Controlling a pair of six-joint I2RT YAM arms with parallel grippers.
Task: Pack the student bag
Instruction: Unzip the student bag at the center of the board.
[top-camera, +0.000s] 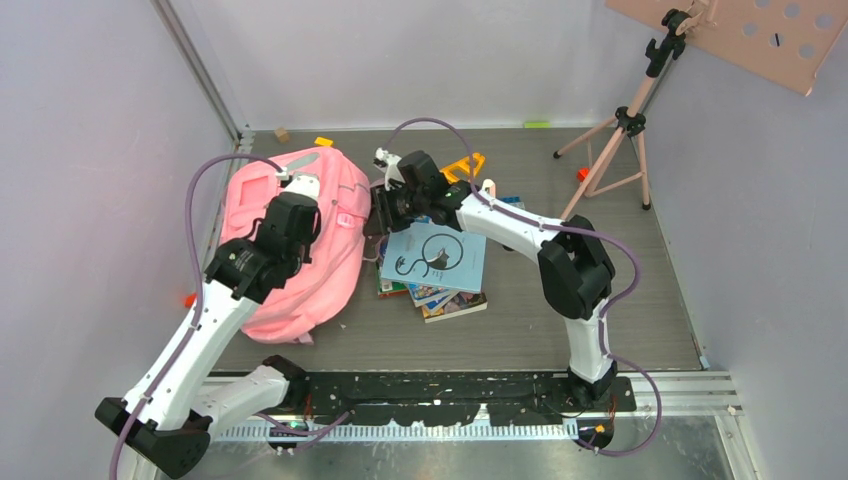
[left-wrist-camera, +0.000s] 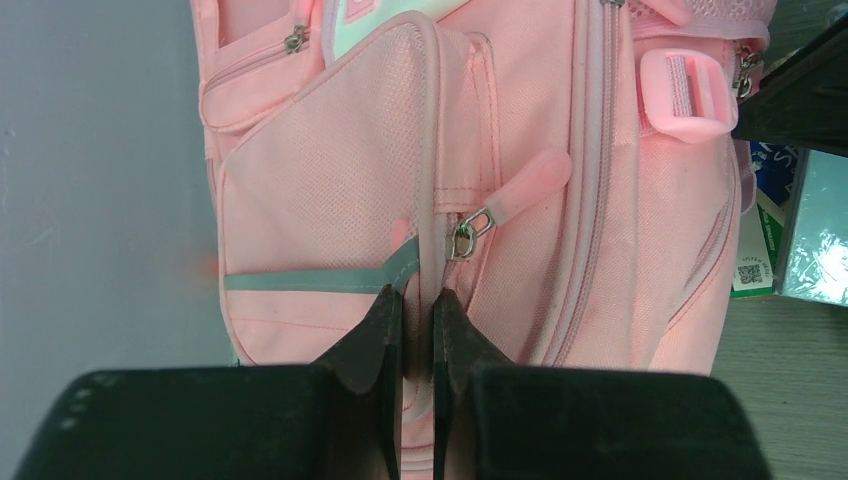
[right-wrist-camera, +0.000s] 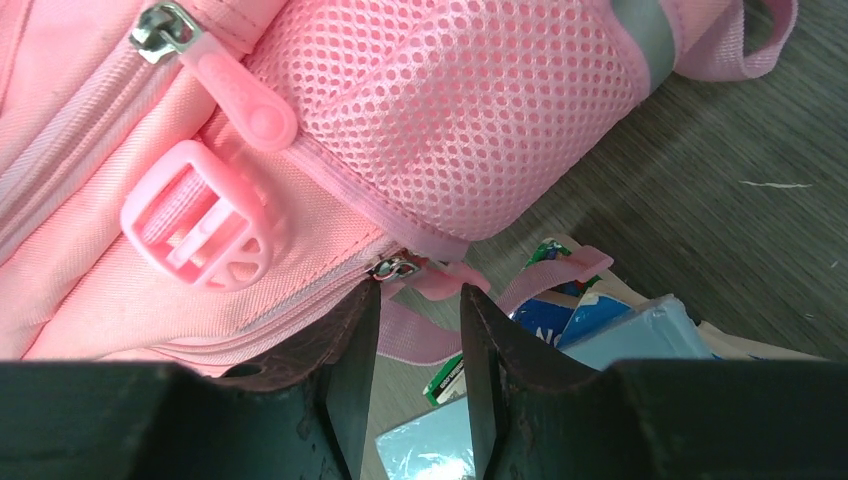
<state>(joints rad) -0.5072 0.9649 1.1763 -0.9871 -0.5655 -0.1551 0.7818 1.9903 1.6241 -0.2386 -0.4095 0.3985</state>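
The student bag (top-camera: 335, 270) is a pink backpack lying flat at the left of the table. My left gripper (top-camera: 297, 222) rests on its front. In the left wrist view the left gripper (left-wrist-camera: 417, 297) is shut on a fold of the bag (left-wrist-camera: 330, 180) at the front pocket seam, just below a metal zipper slider (left-wrist-camera: 468, 233). My right gripper (top-camera: 386, 208) is at the bag's right edge. In the right wrist view it (right-wrist-camera: 418, 290) is open, with a zipper slider (right-wrist-camera: 396, 267) by one fingertip and a pink strap (right-wrist-camera: 420, 340) lying under the gap. The bag's mesh side pocket (right-wrist-camera: 470, 110) is just beyond.
A stack of books (top-camera: 435, 260) with a light-blue cover on top lies right of the bag, below the right arm. An orange object (top-camera: 465, 165) lies behind it. A tripod (top-camera: 615, 150) with a pink board (top-camera: 740, 30) stands at back right. Small blocks lie along the back edge.
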